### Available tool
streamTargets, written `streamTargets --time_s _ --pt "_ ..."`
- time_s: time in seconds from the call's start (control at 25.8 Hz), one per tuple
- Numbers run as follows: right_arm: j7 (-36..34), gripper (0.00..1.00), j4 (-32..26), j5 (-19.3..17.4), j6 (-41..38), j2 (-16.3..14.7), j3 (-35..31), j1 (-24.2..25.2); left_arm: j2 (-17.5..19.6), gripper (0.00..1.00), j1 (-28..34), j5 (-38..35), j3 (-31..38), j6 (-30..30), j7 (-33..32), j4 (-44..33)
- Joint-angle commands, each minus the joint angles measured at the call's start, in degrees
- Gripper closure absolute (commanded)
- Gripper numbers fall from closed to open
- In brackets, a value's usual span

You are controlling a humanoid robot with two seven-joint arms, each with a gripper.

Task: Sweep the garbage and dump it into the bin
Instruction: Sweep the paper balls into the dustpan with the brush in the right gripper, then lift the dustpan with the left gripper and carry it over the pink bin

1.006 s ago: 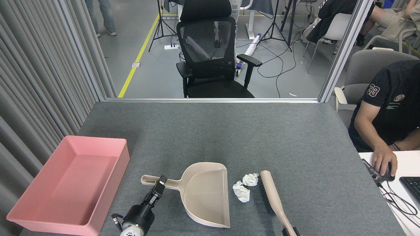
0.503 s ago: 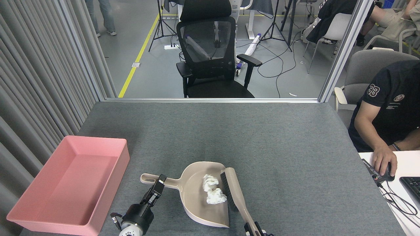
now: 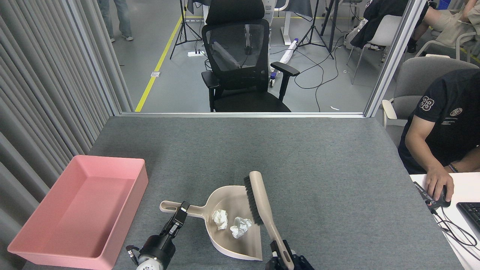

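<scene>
Left gripper (image 3: pixel 179 217) is pinched on the dustpan (image 3: pixel 228 221) handle; right gripper (image 3: pixel 282 258) is clamped on the brush (image 3: pixel 260 204) handle at the bottom edge, brush head raised over the pan's far right side. Both wads (image 3: pixel 230 223) sit inside the pan, just right of the left gripper, one near the open lip. Next, I'd judge: get the brush clear, tip the pan's lip up a bit before lifting so the front wad doesn't roll out, carry low and level. Bin (image 3: pixel 80 213) is left of the left gripper, empty, near the table (image 3: pixel 300 157) edge; tip over its middle. Grey felt surface, so wads shouldn't slide much. Beyond: curtain (image 3: pixel 45 82) left, office chair (image 3: pixel 243 63) past the table, a person (image 3: pixel 442 127) at a desk right.
</scene>
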Motion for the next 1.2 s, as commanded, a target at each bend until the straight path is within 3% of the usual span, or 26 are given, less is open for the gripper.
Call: streamTargets --time_s 0.0,0.15,0.35,0.5,0.7,1.16 --pt "0.1 1.0 -2.0 -0.6 -0.3 -1.0 -6.3 2.0 -0.1 0.71 -0.2 3.8 0.1 0.5 0.2 0.5" --pt "0.4 1.0 -3.1 -0.6 -0.3 -5.2 -11.8 2.3 0.1 0.71 -0.1 5.7 1.3 0.4 0.1 0.8" --pt "0.4 1.0 -2.8 -0.5 0.7 -9.9 -12.3 2.9 0.0 0.71 -0.1 7.1 2.5 0.8 -0.2 0.4" --pt "0.4 1.0 -2.5 -0.2 0.9 -11.9 -12.3 3.9 0.0 0.71 -0.1 8.7 2.7 1.0 -2.6 0.2" --pt "0.4 1.0 -2.4 -0.2 0.6 -12.0 -12.3 4.4 -0.1 0.71 -0.2 15.9 1.6 5.9 -2.9 -4.5" --pt "0.4 1.0 -0.1 0.2 0.6 -12.0 -12.2 4.7 0.2 0.71 -1.1 18.5 1.1 11.9 -4.5 -10.9"
